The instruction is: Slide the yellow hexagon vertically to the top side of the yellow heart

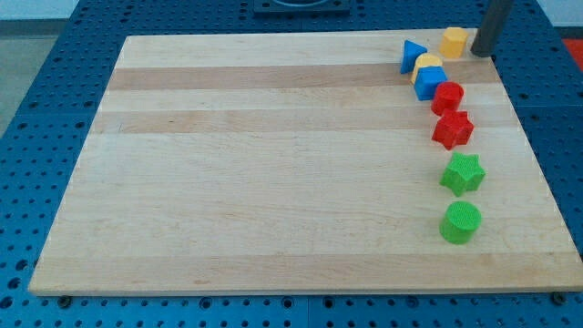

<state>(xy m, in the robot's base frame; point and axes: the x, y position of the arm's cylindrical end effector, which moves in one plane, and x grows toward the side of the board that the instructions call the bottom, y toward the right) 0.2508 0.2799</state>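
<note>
The yellow hexagon (454, 42) sits near the board's top edge at the view's upper right. The yellow heart (425, 63) lies just below and left of it, wedged between the blue triangle (413, 55) and the blue cube (430, 82). My tip (480, 52) stands just right of the yellow hexagon, close to it or touching it. The rod rises out of the view's top.
A red cylinder (447, 97), a red star (452, 129), a green star (463, 173) and a green cylinder (460, 222) run in a line down the right side of the wooden board (228, 164). Blue perforated table surrounds the board.
</note>
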